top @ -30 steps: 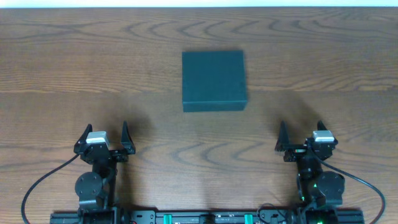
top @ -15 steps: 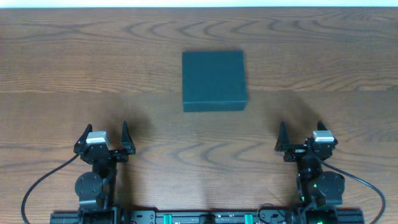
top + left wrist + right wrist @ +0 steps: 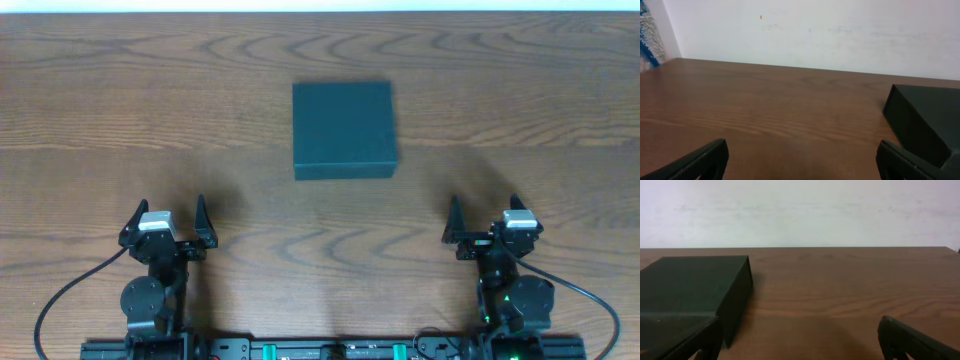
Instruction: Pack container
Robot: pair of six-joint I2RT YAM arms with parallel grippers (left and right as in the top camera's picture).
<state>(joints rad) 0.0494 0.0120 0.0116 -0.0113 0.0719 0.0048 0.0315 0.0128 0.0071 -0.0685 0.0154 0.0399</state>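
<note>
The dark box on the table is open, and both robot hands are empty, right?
Not quite. The box is shut, not open: the overhead view shows its flat top covering it all over. The rest holds: it sits on the table, and the left gripper and right gripper are both empty.

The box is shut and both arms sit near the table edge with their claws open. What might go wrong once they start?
1. The container looks closed, its lid flush. A finger prying at it may just shove the container across the smooth table.
2. The container sits roughly midway between the left end effector and the right end effector, both open. If they reach in together, they could bump each other.
</note>
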